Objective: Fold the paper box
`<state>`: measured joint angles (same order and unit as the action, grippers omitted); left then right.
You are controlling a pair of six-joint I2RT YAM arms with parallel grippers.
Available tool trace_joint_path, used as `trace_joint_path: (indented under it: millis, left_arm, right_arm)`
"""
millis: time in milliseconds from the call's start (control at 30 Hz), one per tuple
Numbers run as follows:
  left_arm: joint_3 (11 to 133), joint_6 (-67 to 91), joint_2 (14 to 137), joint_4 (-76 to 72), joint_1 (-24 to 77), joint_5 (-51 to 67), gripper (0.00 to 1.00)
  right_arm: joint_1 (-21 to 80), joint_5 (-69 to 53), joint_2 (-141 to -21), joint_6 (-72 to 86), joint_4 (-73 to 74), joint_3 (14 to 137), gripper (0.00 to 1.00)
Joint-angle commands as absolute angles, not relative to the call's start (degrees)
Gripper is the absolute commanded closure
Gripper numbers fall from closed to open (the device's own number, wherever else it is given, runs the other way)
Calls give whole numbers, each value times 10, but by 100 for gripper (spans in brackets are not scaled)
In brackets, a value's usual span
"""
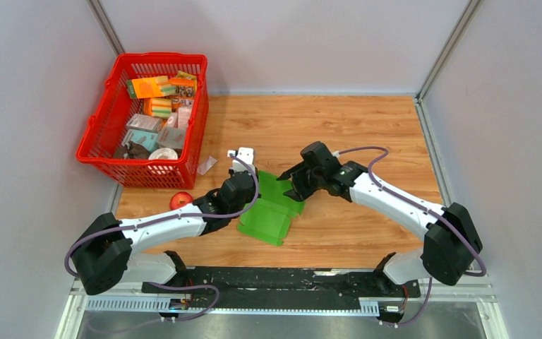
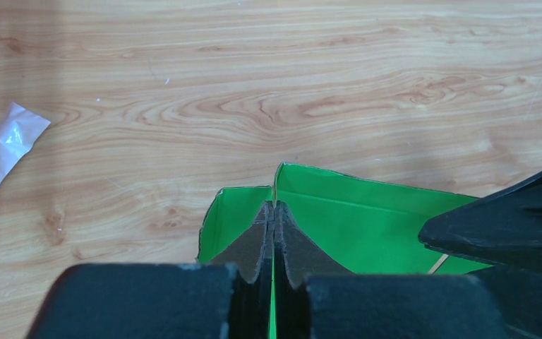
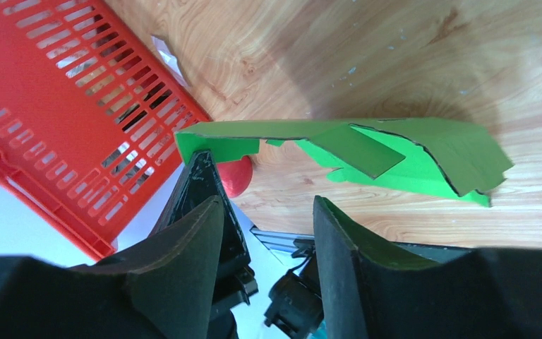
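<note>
The paper box [image 1: 272,212] is a bright green die-cut sheet, partly folded, in the middle of the wooden table. My left gripper [image 1: 252,186] is shut on the sheet's left edge. In the left wrist view its fingertips [image 2: 274,214] pinch a thin upright wall of green card [image 2: 367,219]. My right gripper [image 1: 294,189] is open and empty at the sheet's far right side. In the right wrist view [image 3: 265,212] the sheet [image 3: 423,152] is lifted off the table just ahead of the jaws, not between them. One right finger also shows in the left wrist view [image 2: 508,226].
A red basket [image 1: 162,58] full of small packages stands at the back left and shows in the right wrist view [image 3: 56,106]. A red apple [image 1: 181,200] lies by the left arm. A small white wrapper [image 1: 207,164] lies by the basket. Grey walls enclose the table.
</note>
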<state>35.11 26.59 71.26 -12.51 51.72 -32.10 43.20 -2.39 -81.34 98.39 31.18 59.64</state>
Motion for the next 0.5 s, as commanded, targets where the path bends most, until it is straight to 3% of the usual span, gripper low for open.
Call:
trace_joint_path:
  millis: [0, 300, 467]
  left_arm:
    - [343, 279, 691, -168, 522, -349, 100]
    - [325, 293, 689, -181, 527, -392, 100]
    - [316, 287, 682, -189, 531, -406, 100]
  right_arm:
    - [447, 46, -824, 1084, 337, 635, 55]
    - [448, 81, -874, 1116, 381, 697, 50]
    - [448, 85, -899, 1140, 392, 721, 53]
